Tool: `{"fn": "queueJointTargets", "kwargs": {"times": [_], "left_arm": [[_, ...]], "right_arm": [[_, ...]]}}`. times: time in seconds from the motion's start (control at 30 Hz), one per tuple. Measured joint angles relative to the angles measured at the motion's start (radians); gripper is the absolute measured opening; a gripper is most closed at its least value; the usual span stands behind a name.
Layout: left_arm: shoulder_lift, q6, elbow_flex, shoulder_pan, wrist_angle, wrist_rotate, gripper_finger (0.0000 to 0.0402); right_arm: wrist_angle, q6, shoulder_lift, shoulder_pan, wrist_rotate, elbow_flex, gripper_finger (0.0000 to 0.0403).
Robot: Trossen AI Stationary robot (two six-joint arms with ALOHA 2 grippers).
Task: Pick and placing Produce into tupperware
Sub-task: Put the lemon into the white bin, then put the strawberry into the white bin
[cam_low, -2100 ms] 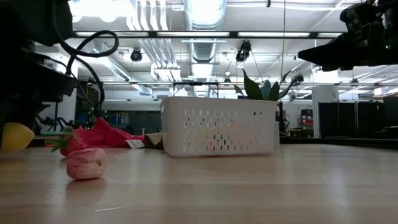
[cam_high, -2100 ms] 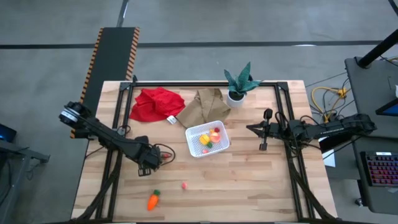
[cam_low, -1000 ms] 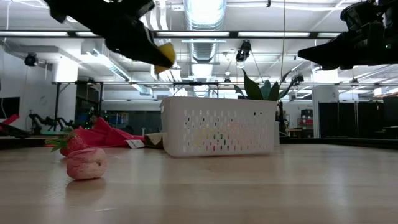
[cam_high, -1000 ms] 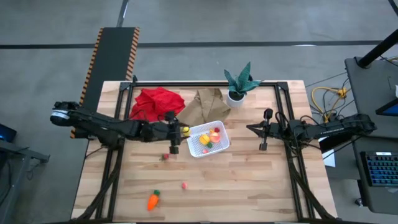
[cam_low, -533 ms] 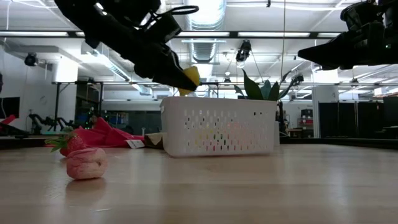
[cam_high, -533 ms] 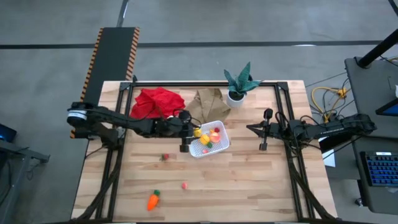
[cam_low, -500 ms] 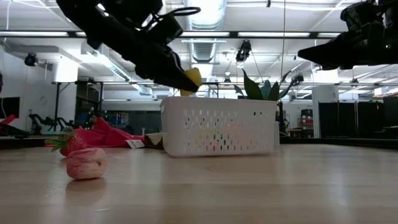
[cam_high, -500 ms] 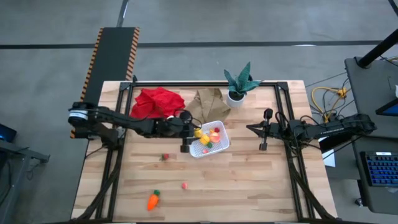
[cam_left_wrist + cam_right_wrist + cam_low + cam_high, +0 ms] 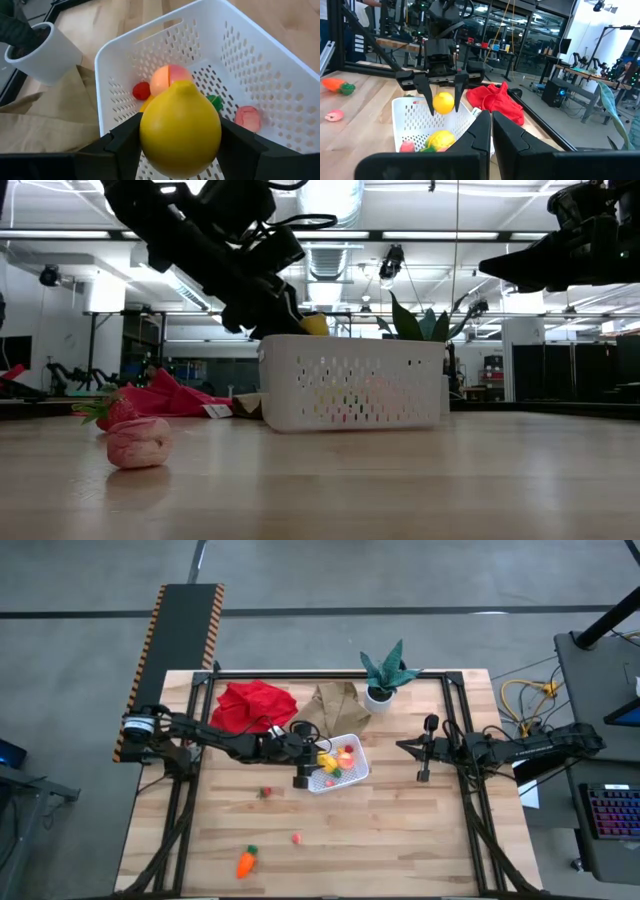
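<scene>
Now over the tupperware (image 9: 352, 772): left pincer (image 9: 318, 756) clamped on the yellow lemon (image 9: 180, 131), held above the near-left rim, not yet clear of the wall by much. Best bet: push a little further toward the container's middle, drop lower, then open; releasing here risks a bounce off the rim onto the surface (image 9: 400, 830). Should also aim for the bare patch of dotted floor, away from the peach-orange fruit (image 9: 169, 78) and pink berry (image 9: 248, 117) already inside.

Lemon orientation: nub end facing up and away from the wrist camera, long axis roughly along the pincer's reach, fingers gripping across the short girth. Rounded, so likely to roll on landing.

Right pincer (image 9: 424, 754) parked well right of the tupperware, closed, holding nothing.

Carrot (image 9: 246, 861) and two small berries (image 9: 296, 837) left on the surface.
</scene>
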Motion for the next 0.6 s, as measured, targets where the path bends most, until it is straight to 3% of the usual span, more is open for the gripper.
{"fn": "queueJointTargets", "kwargs": {"times": [0.17, 0.47, 0.6], "left_arm": [[-0.013, -0.003, -0.001, 0.006, -0.003, -0.001, 0.0219], [-0.034, -0.003, 0.000, 0.016, -0.043, -0.006, 0.0223], [-0.074, -0.002, 0.026, 0.016, -0.151, -0.006, 0.0224]], "right_arm": [[0.000, 0.000, 0.000, 0.000, 0.000, 0.000, 0.0009], [0.000, 0.000, 0.000, 0.000, 0.000, 0.000, 0.0009], [0.000, 0.000, 0.000, 0.000, 0.000, 0.000, 0.0009]]}}
